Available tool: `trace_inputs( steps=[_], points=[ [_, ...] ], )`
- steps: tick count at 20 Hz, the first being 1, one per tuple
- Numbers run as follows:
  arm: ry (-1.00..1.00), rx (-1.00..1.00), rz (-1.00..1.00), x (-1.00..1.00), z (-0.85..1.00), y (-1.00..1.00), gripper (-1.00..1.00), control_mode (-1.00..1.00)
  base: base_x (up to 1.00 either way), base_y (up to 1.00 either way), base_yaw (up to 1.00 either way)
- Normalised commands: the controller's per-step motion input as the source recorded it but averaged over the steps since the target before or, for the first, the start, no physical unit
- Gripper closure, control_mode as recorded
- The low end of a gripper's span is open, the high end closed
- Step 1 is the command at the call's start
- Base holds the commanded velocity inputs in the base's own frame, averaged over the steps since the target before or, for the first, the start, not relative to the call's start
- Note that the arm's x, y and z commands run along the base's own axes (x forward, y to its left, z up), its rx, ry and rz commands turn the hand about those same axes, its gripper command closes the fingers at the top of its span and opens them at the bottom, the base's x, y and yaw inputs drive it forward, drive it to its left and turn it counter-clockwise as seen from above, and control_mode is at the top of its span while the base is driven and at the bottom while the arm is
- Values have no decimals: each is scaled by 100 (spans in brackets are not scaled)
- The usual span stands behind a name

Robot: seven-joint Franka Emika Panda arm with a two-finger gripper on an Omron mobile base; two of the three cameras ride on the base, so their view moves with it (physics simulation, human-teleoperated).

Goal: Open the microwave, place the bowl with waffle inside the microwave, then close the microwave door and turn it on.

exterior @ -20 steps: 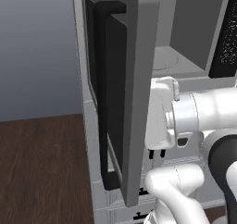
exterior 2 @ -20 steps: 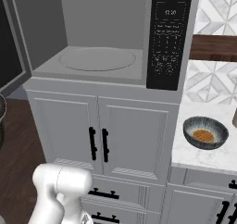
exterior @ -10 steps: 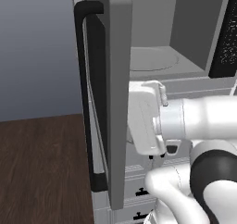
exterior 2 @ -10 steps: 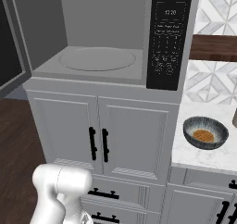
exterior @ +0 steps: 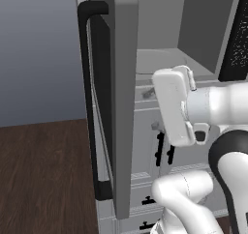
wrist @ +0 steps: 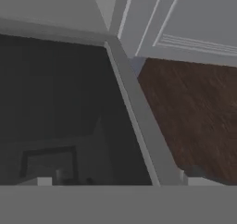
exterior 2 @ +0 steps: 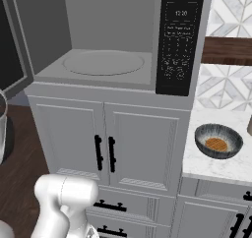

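While the microwave door [exterior: 121,93] stands swung wide with its black bar handle [exterior: 92,102] outward, the microwave [exterior 2: 113,40] shows its grey cavity and round turntable [exterior 2: 103,62]; the bowl [exterior 2: 218,140] holding the waffle [exterior 2: 215,144] sits on the white counter [exterior 2: 216,163] right of it; whether the gripper is parted or closed cannot be told

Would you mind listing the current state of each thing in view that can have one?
Microwave: open, cavity empty, turntable bare.
Door: swung wide open, its handle free of the arm.
Bowl: upright on the counter right of the microwave, holding the waffle.
Cabinet doors under the microwave: shut.
End effector: beside the door's inner face; open or shut cannot be told.
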Motion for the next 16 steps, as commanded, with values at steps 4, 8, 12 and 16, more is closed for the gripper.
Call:
trace_inputs(
  steps=[4,8,12,16],
  points=[
    [28,0,-27,87,0,-100,-100,-100,0,0,0],
    [23,0,-23,68,-14,-100,-100,-100,0,0,0],
    [9,1,-22,27,-45,-100,-100,-100,0,0,0],
    [0,2,-17,-3,-49,-100,-100,-100,0,0,0]
  ],
)
